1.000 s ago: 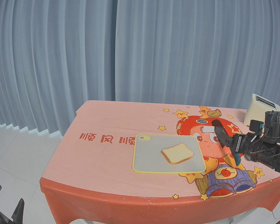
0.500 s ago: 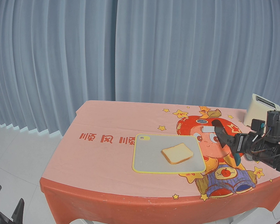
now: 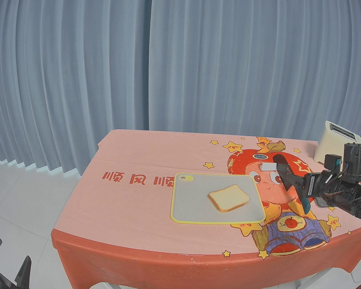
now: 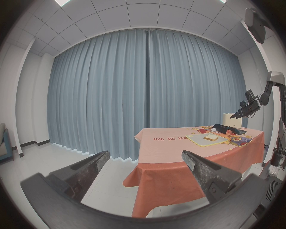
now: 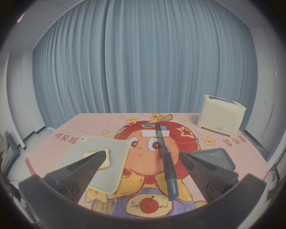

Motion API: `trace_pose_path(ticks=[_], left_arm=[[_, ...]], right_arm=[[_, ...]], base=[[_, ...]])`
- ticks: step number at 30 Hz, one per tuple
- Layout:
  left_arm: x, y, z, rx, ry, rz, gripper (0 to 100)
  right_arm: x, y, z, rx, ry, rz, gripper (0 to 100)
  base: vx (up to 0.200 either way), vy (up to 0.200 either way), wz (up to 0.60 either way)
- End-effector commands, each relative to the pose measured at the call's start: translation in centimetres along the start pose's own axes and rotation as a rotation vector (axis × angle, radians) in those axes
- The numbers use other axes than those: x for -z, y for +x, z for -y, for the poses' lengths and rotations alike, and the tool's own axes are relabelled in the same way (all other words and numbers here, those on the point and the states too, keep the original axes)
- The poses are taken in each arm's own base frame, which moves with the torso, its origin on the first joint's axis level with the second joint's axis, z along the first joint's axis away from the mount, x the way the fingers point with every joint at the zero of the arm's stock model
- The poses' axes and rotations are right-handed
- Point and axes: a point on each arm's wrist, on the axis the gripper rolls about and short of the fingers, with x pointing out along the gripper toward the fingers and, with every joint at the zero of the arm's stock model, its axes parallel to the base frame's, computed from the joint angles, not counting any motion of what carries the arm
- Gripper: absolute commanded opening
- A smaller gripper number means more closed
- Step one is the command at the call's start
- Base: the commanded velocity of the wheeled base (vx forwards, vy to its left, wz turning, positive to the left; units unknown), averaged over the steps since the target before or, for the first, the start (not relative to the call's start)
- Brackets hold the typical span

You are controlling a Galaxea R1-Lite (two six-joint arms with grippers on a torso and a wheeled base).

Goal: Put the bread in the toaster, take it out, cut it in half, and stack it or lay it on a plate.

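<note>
The tablecloth (image 3: 135,213) is salmon with yellow stars, the cutting board (image 3: 189,200) grey rimmed yellow, the toaster (image 3: 332,144) cream.

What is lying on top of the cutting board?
A single slice of bread lies flat on the cutting board. The patch of board beneath the slice is covered, so the slice's underside cannot be seen.

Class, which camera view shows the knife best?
The right wrist view: the whole knife, blade and teal handle, shows unobstructed. In the head view the right arm covers its middle; in the left wrist view it is small and distant.
</note>
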Motion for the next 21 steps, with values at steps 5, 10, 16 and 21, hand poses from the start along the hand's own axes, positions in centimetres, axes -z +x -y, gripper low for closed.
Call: trace_pose_path(ticks=[5, 10, 16, 21], left_arm=[[0.5, 0.1, 0.0, 0.000, -0.002, -0.018, 100], [0.5, 0.1, 0.0, 0.000, 0.000, -0.018, 100], [0.5, 0.1, 0.0, 0.000, 0.000, -0.018, 100], [0.5, 0.1, 0.0, 0.000, 0.000, -0.018, 100]], right_arm=[[0.3, 0.5, 1.9, 0.059, 0.017, -0.021, 100], [0.4, 0.7, 2.7, 0.084, 0.030, -0.028, 100], [0.8, 1.7, 3.0, 0.095, 0.032, -0.060, 100], [1.2, 2.5, 3.1, 0.071, 0.017, -0.085, 100]], base=[[0.000, 0.000, 0.00], [0.000, 0.000, 0.00], [0.000, 0.000, 0.00], [0.000, 0.000, 0.00]])
